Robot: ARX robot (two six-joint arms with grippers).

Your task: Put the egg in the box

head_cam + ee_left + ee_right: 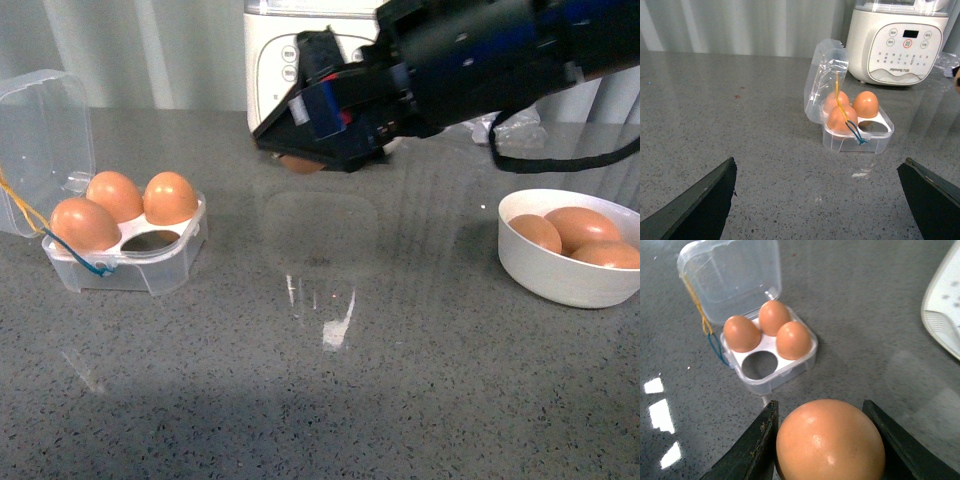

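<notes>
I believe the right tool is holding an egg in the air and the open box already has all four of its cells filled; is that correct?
Not quite. The right tool does hold an egg in the air, and the box is open, but only three cells are filled; the fourth cell is empty, as the right wrist view shows.

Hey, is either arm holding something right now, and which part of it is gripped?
The right gripper holds an egg, its jaws pressed against two opposite sides of the shell. The left gripper is open and holds nothing.
</notes>
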